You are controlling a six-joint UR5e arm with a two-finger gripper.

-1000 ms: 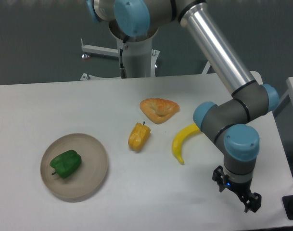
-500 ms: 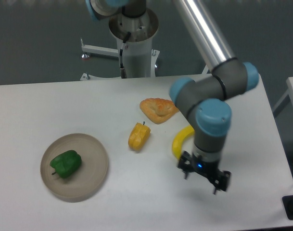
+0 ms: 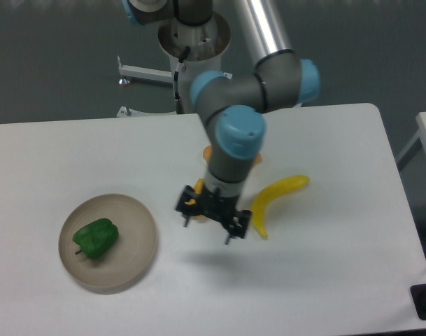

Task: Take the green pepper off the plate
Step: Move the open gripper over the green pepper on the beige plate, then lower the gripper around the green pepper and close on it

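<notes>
The green pepper (image 3: 96,238) lies on the left part of the round beige plate (image 3: 137,241) at the table's front left, its dark stem toward the left. My gripper (image 3: 207,230) hangs above the table in the middle, well to the right of the plate. Its two fingers are spread apart and hold nothing. The gripper body covers most of the yellow-orange pepper; only a sliver of it (image 3: 199,186) shows.
A yellow banana (image 3: 277,199) lies just right of the gripper. A flat orange pastry is mostly hidden behind the arm's wrist. The arm's base stands at the back centre of the table.
The arm has swung left across the table, from the front right corner past the banana to the middle. The gripper stays open. The pepper and plate have not moved.
</notes>
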